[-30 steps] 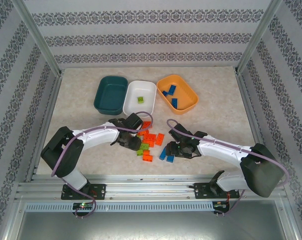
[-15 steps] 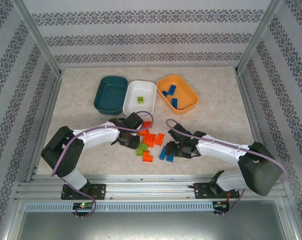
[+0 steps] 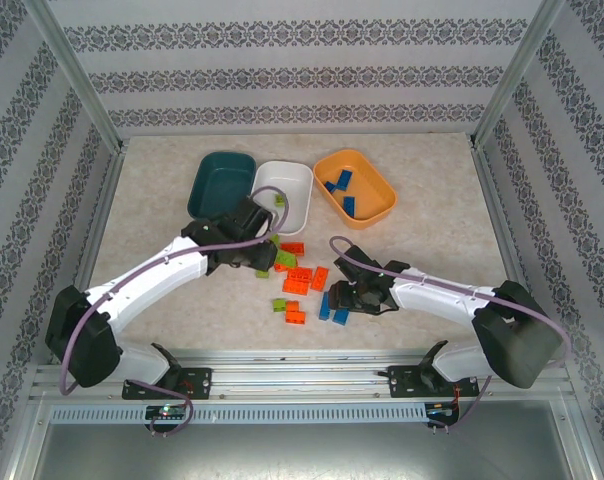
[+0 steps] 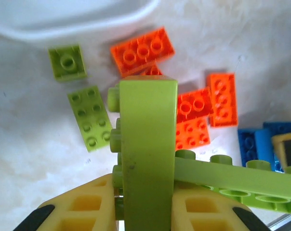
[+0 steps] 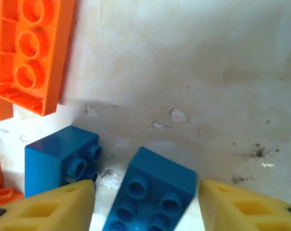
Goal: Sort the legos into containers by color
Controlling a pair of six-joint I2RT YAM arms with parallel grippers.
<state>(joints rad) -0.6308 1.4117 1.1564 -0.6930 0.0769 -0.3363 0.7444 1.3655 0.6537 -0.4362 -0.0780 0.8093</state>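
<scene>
The right end effector (image 5: 145, 192) hangs low over the counter (image 5: 193, 67), its 2 yellow fingers (image 5: 54, 207) spread wide and gripping nothing. A blue lego (image 5: 152, 192) lies on the counter between them. A second blue lego (image 5: 59, 161) sits just beside 1 finger, and farther ahead on that same side lies an orange-red lego (image 5: 32, 53).

The left end effector (image 4: 146, 202) is clenched on a lime green lego (image 4: 148, 144), held on edge above the counter. Another lime green piece (image 4: 232, 185) juts sideways from it close to the fingers. Below and beyond this end effector lie 2 loose lime green legos (image 4: 90, 118), a cluster of orange-red legos (image 4: 193, 106) and, off to 1 side, more blue legos (image 4: 254, 144).

Just past them is the rim of the white tray (image 4: 78, 21). From above, that tray holds 1 small green lego (image 3: 280, 200). The dark teal tray (image 3: 220, 185) touches it on 1 flank. The orange tray (image 3: 377, 205), on the other flank, holds a few blue bricks (image 3: 340, 182).
</scene>
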